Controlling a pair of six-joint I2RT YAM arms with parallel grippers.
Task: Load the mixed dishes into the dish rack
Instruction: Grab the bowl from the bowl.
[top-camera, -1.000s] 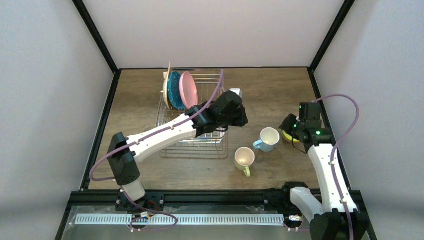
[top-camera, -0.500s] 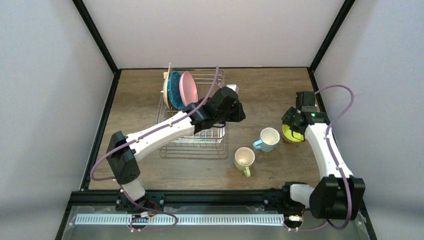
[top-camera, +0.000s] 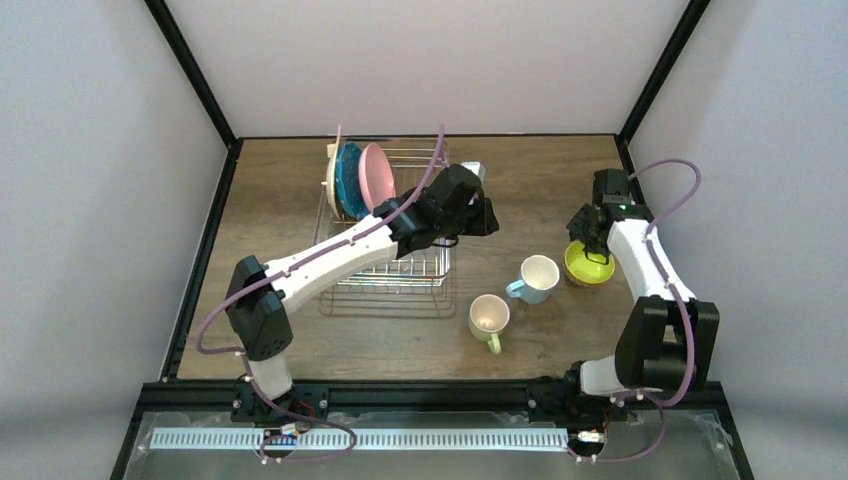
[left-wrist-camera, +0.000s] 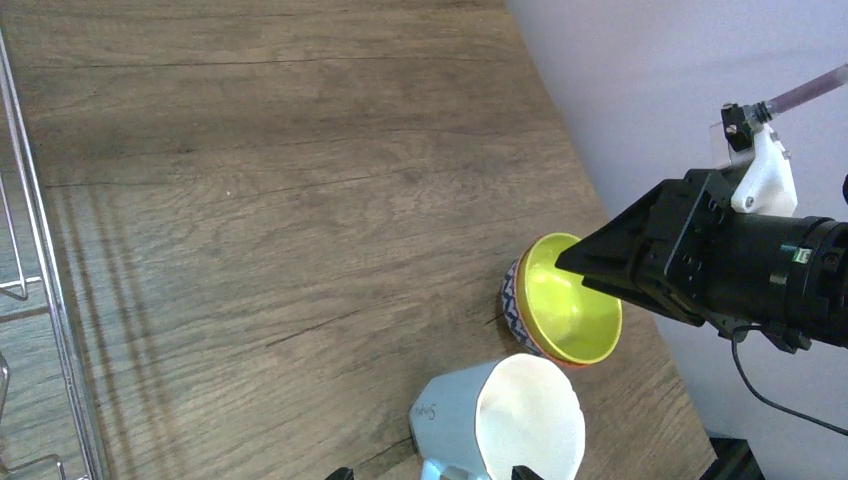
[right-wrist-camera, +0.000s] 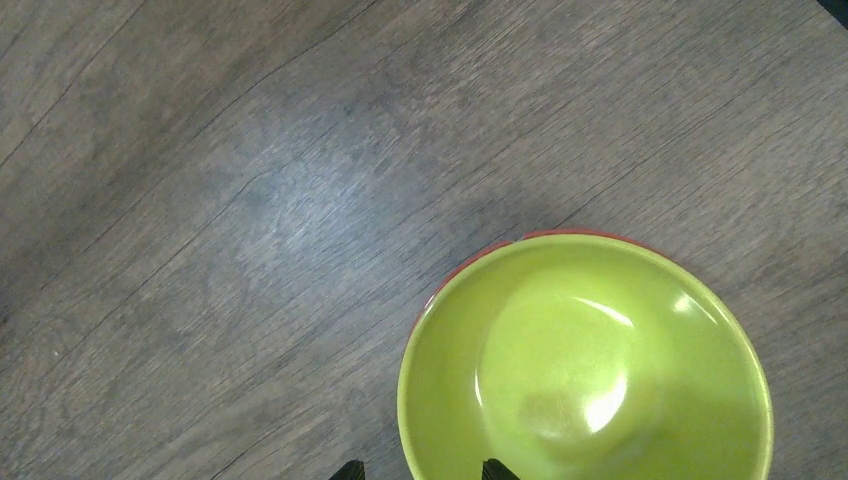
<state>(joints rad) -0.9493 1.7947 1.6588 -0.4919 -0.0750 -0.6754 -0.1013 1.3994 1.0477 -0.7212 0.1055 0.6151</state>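
Right gripper (right-wrist-camera: 422, 470) tips, barely in frame, stand apart astride the rim of the lime bowl (right-wrist-camera: 585, 360); only the left wrist shows its patterned side. Left gripper (left-wrist-camera: 428, 471) gapes empty.

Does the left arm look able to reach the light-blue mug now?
Probably yes: the open left gripper hangs near the light-blue mug, nothing between them; the right gripper is off at the bowl.
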